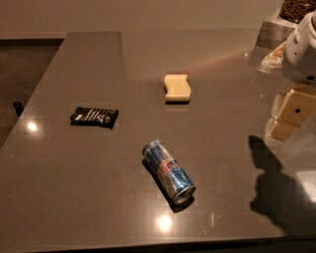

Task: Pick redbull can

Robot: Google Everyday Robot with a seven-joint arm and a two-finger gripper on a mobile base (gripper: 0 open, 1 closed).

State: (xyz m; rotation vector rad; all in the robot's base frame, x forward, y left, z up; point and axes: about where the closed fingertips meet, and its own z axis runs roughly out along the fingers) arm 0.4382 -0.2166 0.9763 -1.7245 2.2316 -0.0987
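Observation:
The redbull can (169, 171) lies on its side near the front middle of the grey table (89, 188). It is blue and silver with a red mark, and its open end points to the front right. My gripper (289, 118), cream-coloured under the white arm (302, 47), hangs above the table's right side. It is well to the right of the can, a little farther back, and apart from it. It holds nothing that I can see.
A black snack wrapper (94, 116) lies at the left middle. A pale cream block (177, 88) lies behind the can. A metal container with brown contents (291, 12) stands at the back right corner. The arm's shadow (276, 197) falls on the front right. The table's front edge is close.

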